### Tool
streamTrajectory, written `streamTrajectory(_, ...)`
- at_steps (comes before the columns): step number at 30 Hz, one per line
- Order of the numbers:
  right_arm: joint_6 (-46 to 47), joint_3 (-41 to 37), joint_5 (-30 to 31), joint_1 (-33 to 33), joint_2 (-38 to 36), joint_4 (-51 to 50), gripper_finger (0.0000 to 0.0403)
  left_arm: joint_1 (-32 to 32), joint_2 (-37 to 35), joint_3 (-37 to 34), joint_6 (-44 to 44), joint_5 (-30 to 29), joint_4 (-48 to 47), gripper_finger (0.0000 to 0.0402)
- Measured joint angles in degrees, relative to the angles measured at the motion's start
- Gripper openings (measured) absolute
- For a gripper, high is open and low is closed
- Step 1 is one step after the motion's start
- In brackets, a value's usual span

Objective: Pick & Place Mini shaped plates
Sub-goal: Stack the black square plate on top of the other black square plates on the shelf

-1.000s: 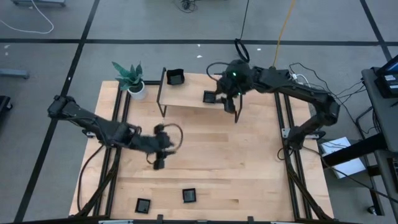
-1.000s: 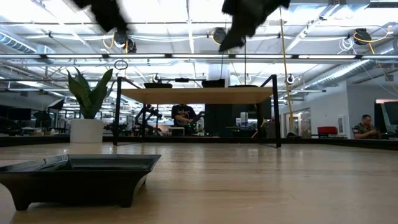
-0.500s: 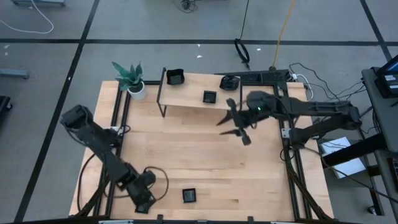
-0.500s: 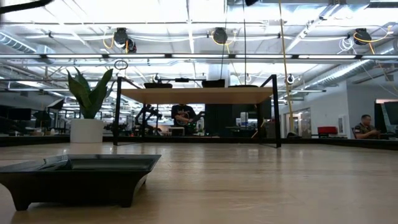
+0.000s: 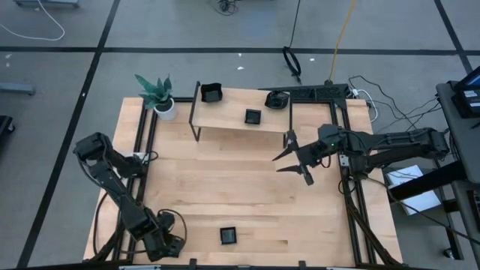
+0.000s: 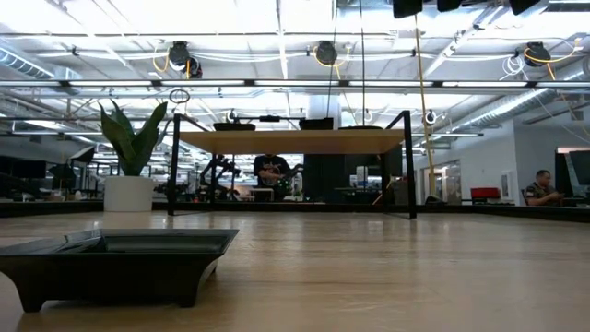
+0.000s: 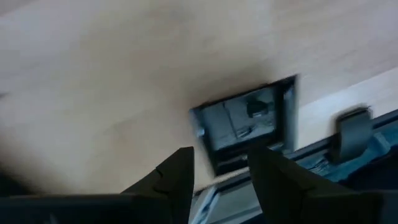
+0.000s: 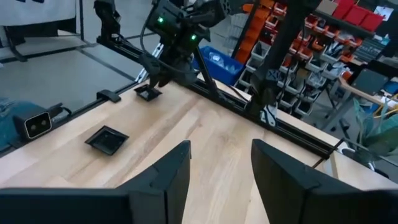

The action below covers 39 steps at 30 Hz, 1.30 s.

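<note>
Three plates [image 5: 253, 116] sit on the shelf [image 5: 232, 120], two wait at the counter's near edge (one [image 7: 249, 121] under the left gripper's [image 7: 221, 171] parted, empty fingers); the right gripper [image 5: 294, 154] hovers open-fingered.

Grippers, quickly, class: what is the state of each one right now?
Left gripper: open, empty, over a black square plate at the table's near edge.
Right gripper: open, empty, raised above the table.
</note>
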Motion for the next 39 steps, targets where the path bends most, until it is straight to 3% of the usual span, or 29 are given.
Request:
streamTrajectory(5,0.3,-0.4,0.0,0.0,-1.4,-0.2,0.0157,0.1,3.1,0.0,0.9,0.6,3.4,0.0152)
streamTrajectory(17,0.5,-0.4,0.0,0.0,-1.0,1.7,0.0154,-0.5,5.4,0.1,1.4,0.0,0.2,0.0152)
streamTrajectory(23,0.5,-0.4,0.0,0.0,-1.0,3.3,0.0153,1.5,5.3,0.2,7.6,-11.5,-7.0,0.0152)
streamTrajectory(28,0.9,-0.4,0.0,0.0,-0.9,3.3,0.0153,5.7,5.4,-0.1,19.1,-23.2,-11.8,0.0152)
streamTrajectory(35,1.0,-0.4,0.1,0.0,-0.9,3.2,0.0152,11.5,-0.8,-0.1,27.9,-26.1,-14.1,0.0152)
streamTrajectory(39,1.9,-0.4,0.1,0.0,-0.9,3.0,0.0151,12.4,-3.9,0.0,21.5,-26.4,-16.2,0.0152)
